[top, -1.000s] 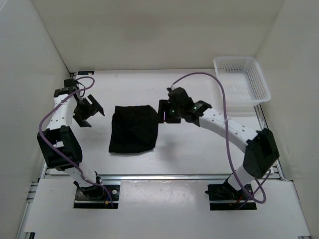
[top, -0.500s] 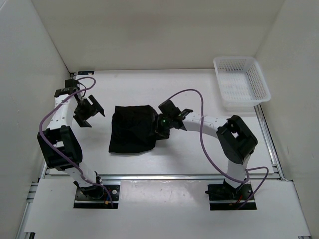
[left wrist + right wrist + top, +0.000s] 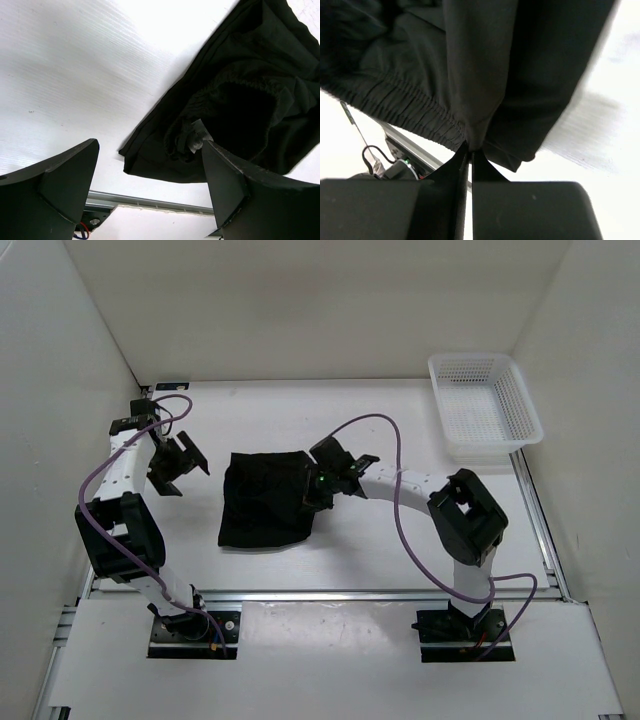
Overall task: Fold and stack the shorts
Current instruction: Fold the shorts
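The black shorts (image 3: 265,498) lie folded in a rough square on the white table, left of centre. My right gripper (image 3: 308,495) is at their right edge, shut on the fabric. In the right wrist view the fingertips (image 3: 470,152) pinch a fold of the shorts (image 3: 485,75) beside the elastic waistband. My left gripper (image 3: 180,462) hangs open to the left of the shorts, apart from them. Between its wide fingers, the left wrist view shows the shorts (image 3: 240,95) with a small pale label.
A white mesh basket (image 3: 484,410) stands at the back right of the table. White walls enclose the table on three sides. A metal rail (image 3: 330,592) runs along the near edge in front of the arm bases.
The right arm reached down and left to the shorts' right edge, and its gripper closed on the fabric. The left arm stayed still.
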You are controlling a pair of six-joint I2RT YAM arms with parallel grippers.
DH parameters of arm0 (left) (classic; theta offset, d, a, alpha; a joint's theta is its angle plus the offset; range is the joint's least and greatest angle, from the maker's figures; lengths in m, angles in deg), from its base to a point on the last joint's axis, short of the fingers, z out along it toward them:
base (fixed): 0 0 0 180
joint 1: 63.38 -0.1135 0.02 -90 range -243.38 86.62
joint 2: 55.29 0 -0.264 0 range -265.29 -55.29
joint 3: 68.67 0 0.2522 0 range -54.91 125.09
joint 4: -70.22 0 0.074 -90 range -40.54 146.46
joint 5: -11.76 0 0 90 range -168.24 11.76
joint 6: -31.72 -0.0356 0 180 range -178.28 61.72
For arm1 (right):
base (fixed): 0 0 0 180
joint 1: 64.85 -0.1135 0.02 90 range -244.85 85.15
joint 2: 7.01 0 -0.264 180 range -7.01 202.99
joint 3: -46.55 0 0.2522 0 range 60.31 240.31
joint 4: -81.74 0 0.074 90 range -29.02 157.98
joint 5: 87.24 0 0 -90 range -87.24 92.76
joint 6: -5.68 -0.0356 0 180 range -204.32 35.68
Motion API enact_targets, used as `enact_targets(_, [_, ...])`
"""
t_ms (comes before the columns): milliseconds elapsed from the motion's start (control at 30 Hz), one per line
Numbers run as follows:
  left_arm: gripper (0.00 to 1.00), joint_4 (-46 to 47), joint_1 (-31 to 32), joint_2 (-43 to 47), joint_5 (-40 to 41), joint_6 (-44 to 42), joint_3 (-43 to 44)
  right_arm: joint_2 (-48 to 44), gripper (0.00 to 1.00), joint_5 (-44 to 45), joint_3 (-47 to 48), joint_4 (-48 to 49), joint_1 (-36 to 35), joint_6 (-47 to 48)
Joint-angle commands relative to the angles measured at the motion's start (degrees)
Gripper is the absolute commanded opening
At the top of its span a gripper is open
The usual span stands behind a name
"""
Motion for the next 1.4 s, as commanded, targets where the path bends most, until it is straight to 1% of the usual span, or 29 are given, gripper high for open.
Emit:
enact_targets(0, [0.95,0.5,0.2,3.4,1.0,-1.4,-0.5,-0.8,0.01,2.8,7.2,-1.7,-0.1,3.5])
enact_targets(67, [0.95,-0.1,0.2,3.4,1.0,-1.4,-0.5,-0.8,0.01,3.5,11.0,-3.9,-0.1,5.8])
enact_targets(133, [0.95,-0.1,0.2,4.0,1.0,-1.4,-0.5,2.2,0.01,2.9,16.2,-6.1,-0.1,7.4])
enact_targets(167, [0.95,-0.1,0.2,4.0,1.0,-1.4,-1.0,3.7,0.01,2.3,22.7,-7.3,-0.1,8.2])
enact_targets(233, [0.95,-0.6,0.2,4.5,1.0,-1.4,-1.0,9.9,0.01,1.1,30.3,-11.1,-0.1,9.5])
enact_targets(267, [0.95,-0.6,0.2,5.3,1.0,-1.4,-1.7,14.8,0.04,-1.4,34.5,-11.7,0.5,9.5])
enact_targets(300, [0.95,-0.6,0.2,5.3,1.0,-1.4,-2.4,17.8,0.11,-3.0,43.8,-11.8,0.5,9.5])
enact_targets(333, [0.95,-0.6,0.2,6.1,1.0,-1.4,-2.4,20.9,0.22,-4.6,49.4,-12.3,1.1,9.5])
enact_targets(367, [0.95,-1.1,0.2,6.9,1.0,-1.4,-3.0,26.5,0.5,-6.2,54.7,-12.3,1.7,9.5])
enact_targets(400, [0.95,-1.6,0.2,6.9,1.5,-1.4,-3.0,28.9,0.6,-8.0,63.8,-12.3,1.7,9.5])
enact_targets(433, [0.95,-2.2,0.2,7.6,1.6,-1.4,-3.0,30.9,0.66,-9.3,67.5,-12.3,2.3,8.8])
enact_targets(500, [0.95,-3.0,-0.4,8.4,2.8,-1.9,-3.0,32.9,0.71,-10.1,70.4,-11.5,3.0,8.1])
enact_targets(533, [0.95,-3.0,-0.4,9.4,2.8,-1.9,-2.4,31.8,0.73,-10.1,69.7,-10.3,3.5,8.1])
enact_targets(567, [0.95,-3.0,-1.0,10.6,3.5,-1.9,-2.4,27.9,0.73,-10.1,64.1,-9.0,3.5,8.9])
enact_targets(600, [0.95,-3.0,-1.0,10.6,3.5,-1.9,-1.7,25.1,0.73,-6.9,59.7,-6.9,3.5,9.7])
enact_targets(633, [0.95,-3.0,-1.0,11.4,3.5,-1.9,-0.9,22.3,0.73,-5.3,54.9,-2.4,4.0,9.7])
enact_targets(667, [0.93,-1.9,-1.0,12.1,2.8,-1.9,-0.9,17.2,0.73,-3.2,47.1,-1.5,4.0,10.2])
enact_targets(733, [0.84,-0.7,0.9,12.7,2.8,-3.2,-0.4,10.3,0.73,1.6,40.2,-0.3,5.3,10.9])
enact_targets(767, [0.83,-0.2,2.1,12.7,2.8,-3.2,0.2,8.1,0.73,3.0,36.8,-0.3,5.3,10.9])
enact_targets(800, [0.83,0.7,4.3,12.7,2.3,-4.0,0.2,5.9,0.73,4.1,30.3,-0.3,6.0,10.9])
enact_targets(867, [0.86,0.7,6.2,11.4,2.3,-4.0,0.7,-0.2,0.71,4.9,23.8,0.3,7.3,12.2])
enact_targets(933, [0.86,1.9,8.2,9.1,2.9,-4.0,0.7,-4.5,0.65,6.6,16.5,-2.8,7.8,13.1])
enact_targets(1033, [0.87,2.7,9.8,4.9,2.9,-2.1,1.3,-7.2,0.41,6.2,11.0,-5.9,7.8,14.6])
enact_targets(1067, [0.89,3.5,10.4,3.7,2.9,-1.6,1.3,-7.2,0.41,6.2,7.2,-6.6,7.8,14.6])
enact_targets(1100, [0.95,4.5,10.4,0.9,2.9,-1.5,1.8,-8.1,0.41,5.5,5.2,-6.6,7.3,15.3])
enact_targets(1133, [0.98,4.5,10.4,-0.5,2.9,-1.5,2.5,-8.7,0.54,5.5,3.4,-6.6,6.6,15.3])
enact_targets(1167, [1.0,5.5,10.4,-2.1,2.9,-0.9,2.5,-8.7,0.64,4.7,1.8,-6.6,6.6,15.3])
enact_targets(1267, [1.0,6.2,11.0,-8.5,5.4,-0.9,4.5,-7.9,0.82,0.7,-2.1,-5.2,6.0,14.7])
enact_targets(1367, [1.0,6.2,11.0,-13.4,8.8,-0.1,4.5,-4.4,0.83,-2.8,-2.7,-3.7,5.5,13.6])
